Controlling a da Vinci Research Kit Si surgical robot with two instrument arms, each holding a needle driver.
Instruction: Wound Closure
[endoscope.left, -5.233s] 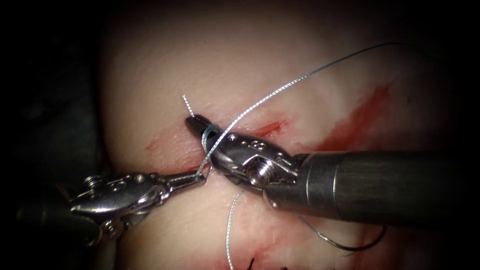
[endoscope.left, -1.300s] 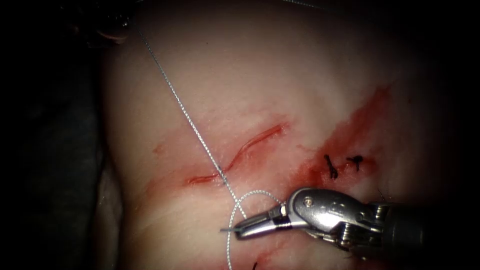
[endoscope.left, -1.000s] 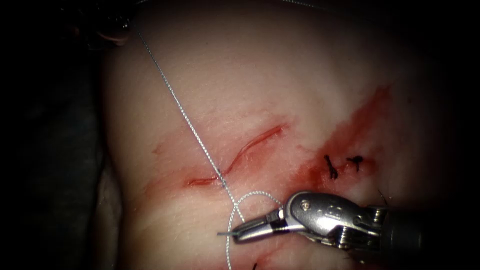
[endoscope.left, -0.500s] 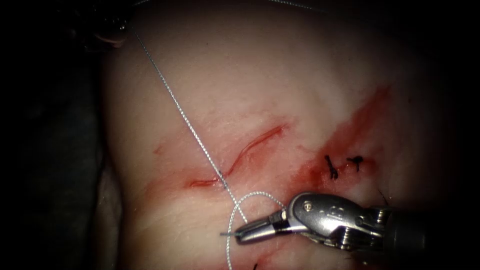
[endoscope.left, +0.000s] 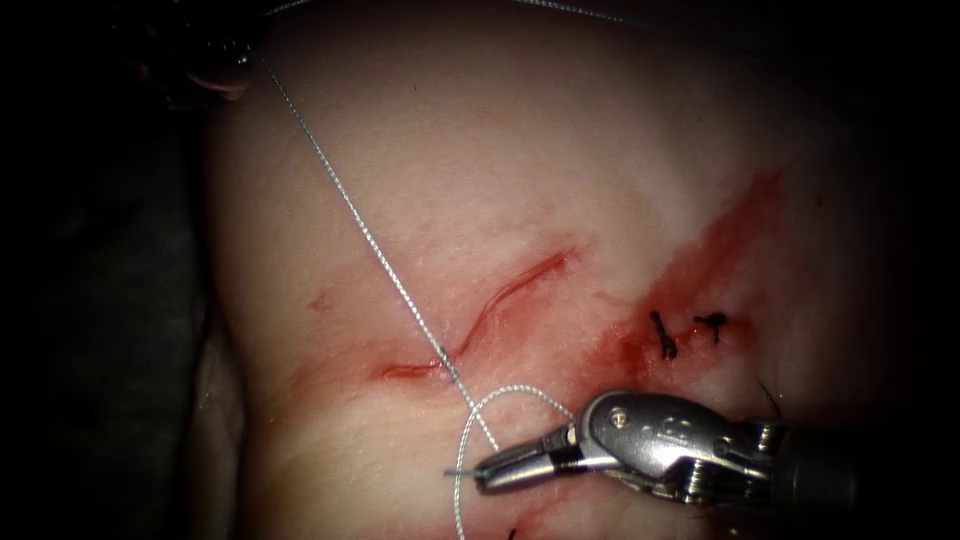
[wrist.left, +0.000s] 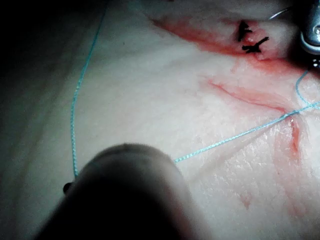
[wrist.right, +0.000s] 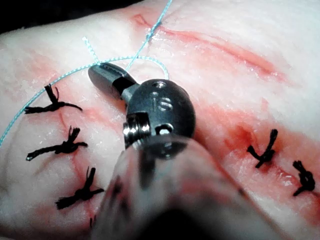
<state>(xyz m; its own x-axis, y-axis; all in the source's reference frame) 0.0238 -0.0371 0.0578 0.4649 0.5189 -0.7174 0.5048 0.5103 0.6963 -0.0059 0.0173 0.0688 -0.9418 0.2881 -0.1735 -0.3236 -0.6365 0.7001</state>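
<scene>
Pale blue-grey thread (endoscope.left: 380, 262) crosses the cut (endoscope.left: 490, 305) on the tissue (endoscope.left: 480, 150) at a stitch, taut to the upper left where the left arm's tool (endoscope.left: 215, 50) sits in shadow, its hold unreadable. The right arm's tool (endoscope.left: 490, 472) is closed on the short end below the cut. Black knots (wrist.right: 62, 147) show earlier stitches finished; most of this cut is unclosed, and I cannot place the needle.
</scene>
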